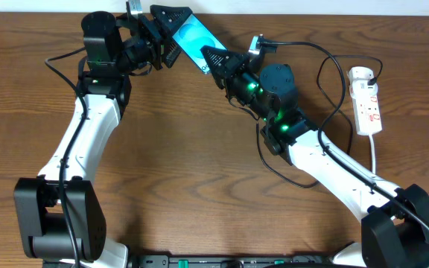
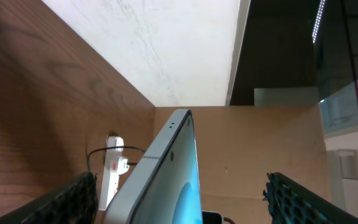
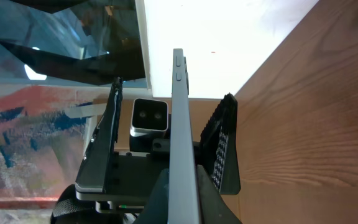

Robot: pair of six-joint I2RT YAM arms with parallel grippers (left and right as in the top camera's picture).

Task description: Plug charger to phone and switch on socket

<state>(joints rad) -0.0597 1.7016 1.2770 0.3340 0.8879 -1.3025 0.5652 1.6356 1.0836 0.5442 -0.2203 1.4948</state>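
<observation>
While the left gripper (image 1: pixel 174 33) stands wide open, its fingers (image 2: pixel 82 199) flank the phone (image 1: pixel 192 37) on either side without touching it, the phone standing on edge in the gap between them. Just right of it, the right gripper (image 1: pixel 213 61) is clamped tight on the phone's other end, holding it tilted above the table (image 1: pixel 199 149). The socket (image 1: pixel 367 100) lies well off to that gripper's right.

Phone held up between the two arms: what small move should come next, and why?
Probably the left gripper should close on the phone. It stands open on either side of the phone, which only the right gripper is pinching.
</observation>
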